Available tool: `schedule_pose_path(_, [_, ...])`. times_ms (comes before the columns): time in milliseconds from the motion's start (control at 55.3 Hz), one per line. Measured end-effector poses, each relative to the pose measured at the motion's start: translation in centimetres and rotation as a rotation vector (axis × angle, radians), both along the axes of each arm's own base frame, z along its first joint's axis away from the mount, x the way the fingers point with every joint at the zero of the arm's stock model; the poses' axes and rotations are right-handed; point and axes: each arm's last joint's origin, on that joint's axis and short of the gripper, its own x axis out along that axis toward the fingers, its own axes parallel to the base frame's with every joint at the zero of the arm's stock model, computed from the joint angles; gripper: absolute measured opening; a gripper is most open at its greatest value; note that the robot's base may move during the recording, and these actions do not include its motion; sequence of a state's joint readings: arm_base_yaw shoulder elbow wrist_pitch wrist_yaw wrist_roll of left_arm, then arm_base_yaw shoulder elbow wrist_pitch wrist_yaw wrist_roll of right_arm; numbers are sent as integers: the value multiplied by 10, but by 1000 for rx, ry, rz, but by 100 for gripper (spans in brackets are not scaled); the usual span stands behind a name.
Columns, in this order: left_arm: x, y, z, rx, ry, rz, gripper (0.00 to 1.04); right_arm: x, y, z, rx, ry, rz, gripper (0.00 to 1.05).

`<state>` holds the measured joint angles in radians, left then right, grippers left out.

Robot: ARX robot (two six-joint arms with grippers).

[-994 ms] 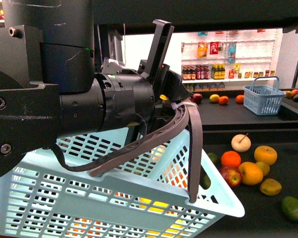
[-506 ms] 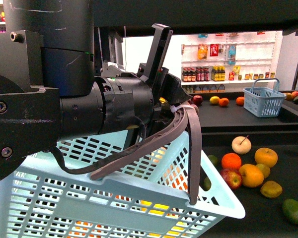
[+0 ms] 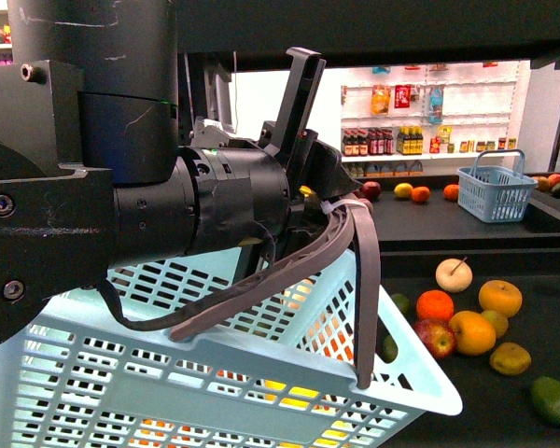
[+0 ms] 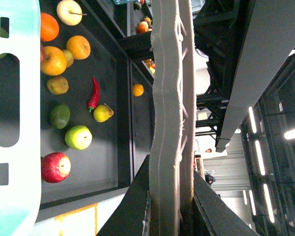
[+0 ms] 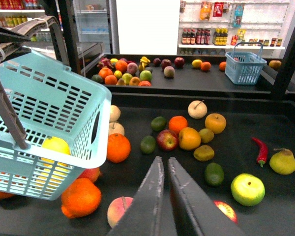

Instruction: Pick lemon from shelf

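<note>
Jaws of the left gripper (image 3: 334,194) are pinching the two grey ridged handles (image 3: 366,280) of a pale blue slatted plastic basket (image 3: 261,392), which hangs tilted from them. Those of the right gripper (image 5: 164,163) sit nearly pressed together with nothing between, poised above the fruit. We take the dull olive-yellow lumpy fruit ahead of the right gripper to be the lemon. We cannot tell whether it lies inside the basket or behind it on the flat tray of the black metal shelf (image 5: 236,145).

We judge the main risk to be a wrong pick. A round yellow-orange fruit (image 5: 189,138) lies close ahead of the right gripper and could pass for the target. Reaching for the lemon could knock the yellow-orange fruit and set it rolling. The tilted basket could also swing into the fruit beneath. A red chilli (image 5: 259,150) and a yellow pear (image 5: 282,162) lie well apart, out of the way.
</note>
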<state>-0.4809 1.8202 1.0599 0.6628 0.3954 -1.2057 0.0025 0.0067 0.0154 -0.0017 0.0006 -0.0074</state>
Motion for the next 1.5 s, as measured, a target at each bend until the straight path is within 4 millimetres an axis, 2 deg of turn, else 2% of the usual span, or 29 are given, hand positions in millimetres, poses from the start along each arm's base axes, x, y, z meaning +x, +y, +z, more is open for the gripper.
schedule_pose_path(199, [0, 0, 0, 0, 0, 0, 11, 0, 0, 0, 0, 0, 0, 50])
schedule_pose_path(452, [0, 0, 0, 0, 0, 0, 11, 0, 0, 0, 0, 0, 0, 96])
schedule_pose_path(488, [0, 0, 0, 0, 0, 0, 11, 0, 0, 0, 2, 0, 0, 99])
schedule_pose_path(687, [2, 1, 3, 56, -110, 107, 11, 0, 0, 0, 3, 0, 0, 97])
schedule_pose_path(832, [10, 14, 9, 55, -169, 225, 11, 0, 0, 0, 3, 0, 0, 97])
schedule_pose_path(958, [24, 44, 16, -30, -175, 435, 11, 0, 0, 0, 3, 0, 0, 97])
schedule_pose_path(1049, [39, 88, 24, -169, -167, 694, 11, 0, 0, 0, 3, 0, 0, 97])
schedule_pose_path(1211, [51, 136, 26, -289, -197, 914, 11, 0, 0, 0, 3, 0, 0, 97])
schedule_pose_path(1374, [60, 171, 20, -373, -245, 1039, 11, 0, 0, 0, 3, -1, 0, 97])
schedule_pose_path(1501, [64, 186, 11, -467, -254, 1100, 11, 0, 0, 0, 3, -1, 0, 97])
